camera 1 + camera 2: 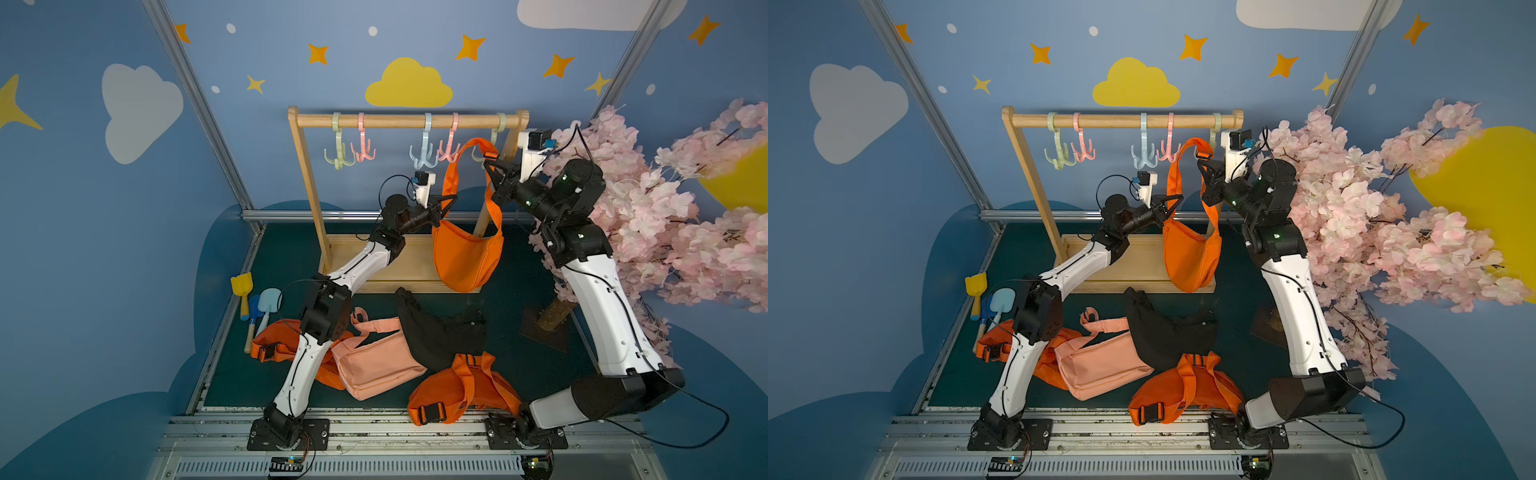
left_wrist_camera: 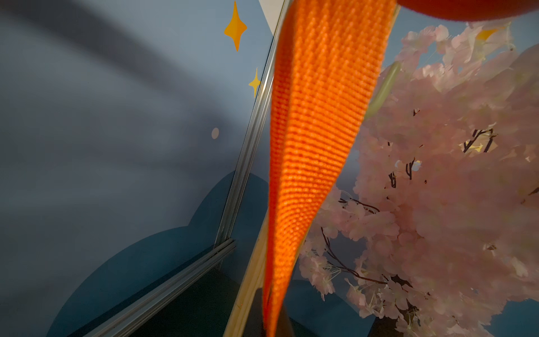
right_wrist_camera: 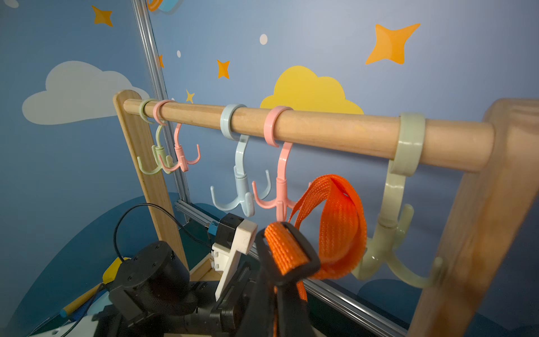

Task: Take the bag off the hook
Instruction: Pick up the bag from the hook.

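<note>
An orange bag [image 1: 465, 257] hangs in front of the wooden rack [image 1: 407, 120], held up by its strap [image 3: 341, 221]. My right gripper [image 3: 278, 291] is shut on the strap just under its black buckle [image 3: 288, 256]. The strap's loop rises between the pink hook [image 3: 280, 198] and the pale green hook [image 3: 390, 233]. Whether it touches a prong I cannot tell. My left gripper [image 1: 446, 205] is shut on the strap's other side, lower down, just above the bag's body. In the left wrist view the strap [image 2: 315, 131] runs up from that gripper [image 2: 269, 321].
On the dark mat lie a pink bag [image 1: 374, 365], a black bag [image 1: 440, 332] and two orange bags [image 1: 461, 390] [image 1: 274, 345]. Toy shovels [image 1: 249, 299] lie at the left edge. A pink blossom tree [image 1: 665, 208] crowds the right arm. Three more hooks hang on the rail.
</note>
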You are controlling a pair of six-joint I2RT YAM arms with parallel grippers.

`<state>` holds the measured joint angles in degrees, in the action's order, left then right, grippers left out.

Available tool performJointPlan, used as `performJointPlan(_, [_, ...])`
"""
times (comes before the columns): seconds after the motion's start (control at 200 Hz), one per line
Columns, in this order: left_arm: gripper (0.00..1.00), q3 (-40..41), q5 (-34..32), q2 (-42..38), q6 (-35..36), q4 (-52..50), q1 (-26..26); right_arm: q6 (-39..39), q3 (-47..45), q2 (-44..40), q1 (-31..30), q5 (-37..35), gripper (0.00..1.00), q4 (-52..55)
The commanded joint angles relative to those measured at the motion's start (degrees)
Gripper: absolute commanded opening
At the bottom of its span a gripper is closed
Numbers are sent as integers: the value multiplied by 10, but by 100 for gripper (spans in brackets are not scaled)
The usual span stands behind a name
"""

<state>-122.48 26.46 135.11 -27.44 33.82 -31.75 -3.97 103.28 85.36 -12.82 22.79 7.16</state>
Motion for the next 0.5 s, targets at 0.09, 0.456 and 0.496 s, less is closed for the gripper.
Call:
performJointPlan(0.09, [4,-9,-4,-22,0,15,-11,4,13,-6,-6,10,0,-17])
performJointPlan(0.456, [4,105,6,-85,-18,53,-12,15,-79,-77,-21,-14,0,-25])
performJointPlan(0.496, [4,122,6,-95,-19,57,-11,16,-85,-84,-22,-16,0,-26])
